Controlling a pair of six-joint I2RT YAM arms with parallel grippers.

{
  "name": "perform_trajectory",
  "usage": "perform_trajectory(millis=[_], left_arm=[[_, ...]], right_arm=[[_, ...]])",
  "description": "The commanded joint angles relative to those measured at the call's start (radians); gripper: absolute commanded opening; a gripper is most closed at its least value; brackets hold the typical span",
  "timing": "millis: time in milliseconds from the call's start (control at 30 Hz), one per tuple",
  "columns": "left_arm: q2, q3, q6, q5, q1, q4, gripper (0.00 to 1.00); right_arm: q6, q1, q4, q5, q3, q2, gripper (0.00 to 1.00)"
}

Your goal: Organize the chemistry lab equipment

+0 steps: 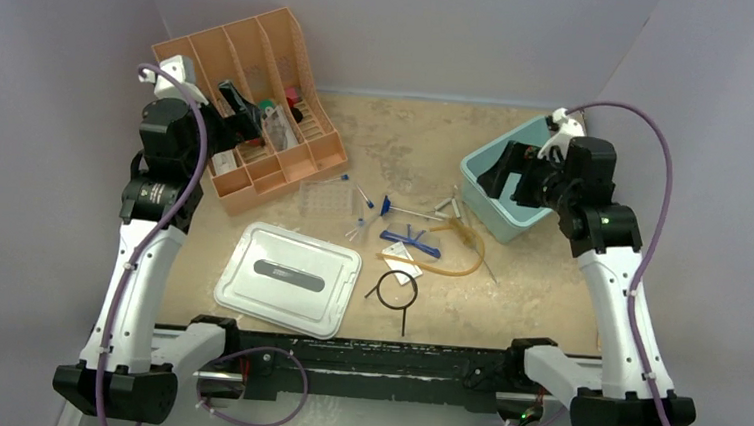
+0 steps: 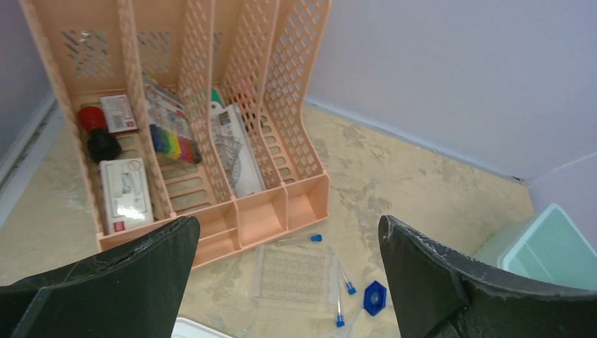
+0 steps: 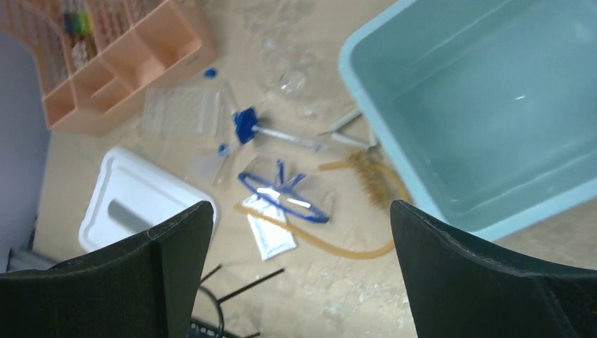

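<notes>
Both grippers spread wide, empty. Left gripper (image 2: pixel 287 232) hangs over the perforated peach slotted organizer (image 2: pixel 260 211); the clear tube rack (image 2: pixel 294 273) lies flat just before it, blue-capped thin tubes (image 2: pixel 338 304) beside. Right gripper (image 3: pixel 301 208) sits near the smooth teal bin (image 3: pixel 366 98); the amber rubber hose (image 3: pixel 338 248) curves beside the blue tools (image 3: pixel 281 193) and small clear packet (image 3: pixel 271 232). Top view alone shows the whole black wire ring (image 1: pixel 398 290), near the white lid (image 1: pixel 247 294).

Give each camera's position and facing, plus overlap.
Top external: above and behind the bases, looking down at the table; left arm and right arm show.
Left wrist: at left, facing the peach organizer; left jaws spread at the bottom corners.
Right wrist: by the teal bin, looking down at the amber hose; right jaws spread likewise.
Shared: both wrist views catch the clear tube rack.
</notes>
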Motion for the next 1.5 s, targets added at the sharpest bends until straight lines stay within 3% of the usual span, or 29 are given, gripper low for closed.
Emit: perform_trajectory(millis=[0, 267, 533, 733, 1000, 1233, 1467], left_arm=[[-0.007, -0.043, 0.010, 0.127, -0.021, 0.149, 0.98], [0.007, -0.095, -0.042, 0.155, -0.038, 0.215, 0.97], [0.027, -0.115, -0.073, 0.184, -0.041, 0.255, 0.95], [0.027, -0.124, -0.069, 0.176, -0.041, 0.252, 0.94], [0.027, -0.137, -0.077, 0.156, -0.041, 0.252, 0.94], [0.037, -0.133, -0.086, 0.146, -0.040, 0.269, 0.94], [0.051, -0.126, -0.093, 0.146, -0.041, 0.290, 0.93]], right_arm=[[-0.026, 0.083, -0.075, -0.139, -0.008, 0.028, 0.97], [0.058, 0.439, -0.121, 0.062, -0.041, 0.074, 0.96], [-0.013, 0.712, -0.102, 0.115, -0.099, 0.158, 0.74], [-0.018, 0.771, -0.097, 0.180, -0.123, 0.232, 0.61], [-0.104, 0.851, -0.064, 0.178, -0.189, 0.272, 0.51], [-0.112, 0.882, -0.050, 0.345, -0.208, 0.304, 0.39], [-0.184, 0.885, -0.062, 0.379, -0.195, 0.312, 0.10]])
